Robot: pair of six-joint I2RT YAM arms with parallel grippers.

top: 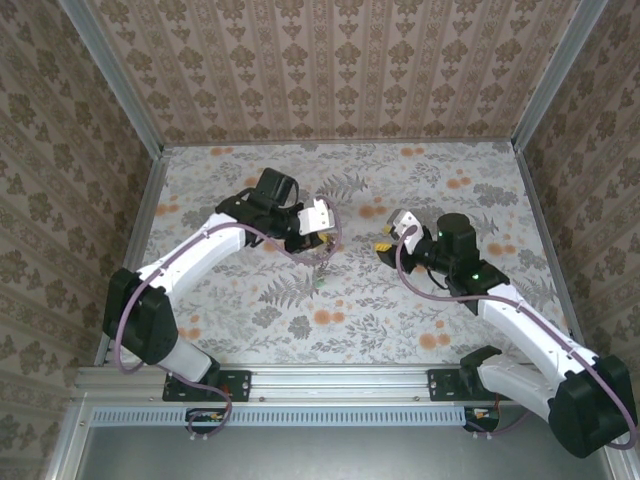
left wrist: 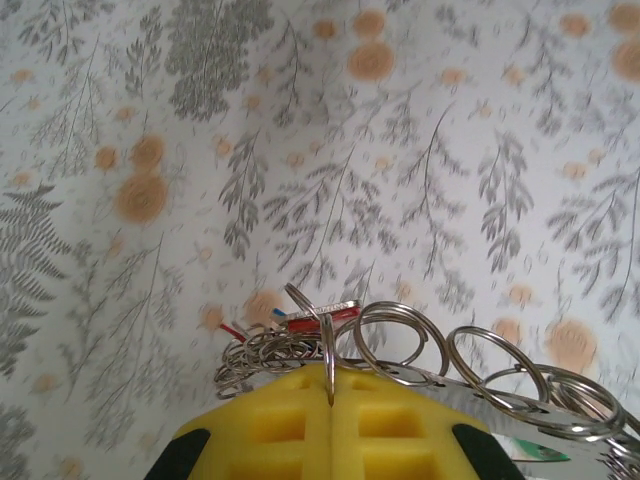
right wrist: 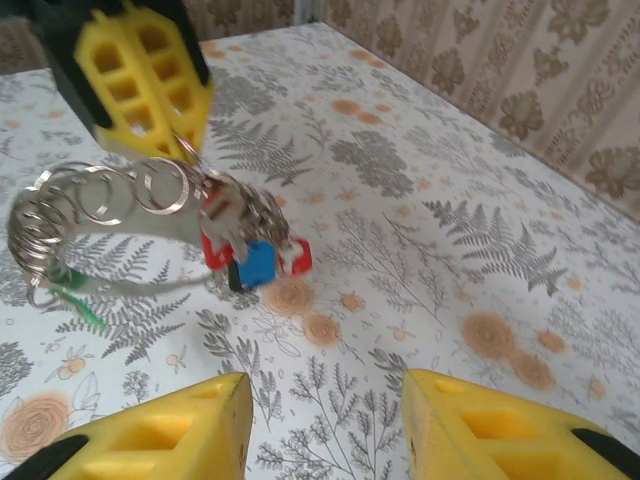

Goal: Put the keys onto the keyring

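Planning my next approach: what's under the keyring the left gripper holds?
Red and blue keys hang below the keyring, with the floral table beneath them. The left gripper covers the section of ring it pinches.

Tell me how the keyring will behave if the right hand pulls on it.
Probably stiff: the keyring is one hoop, threaded with small rings, that keeps its round shape as it hangs from the left hand. Likely light, hanging from one pinched ring. The keys bunched on it would probably swing.
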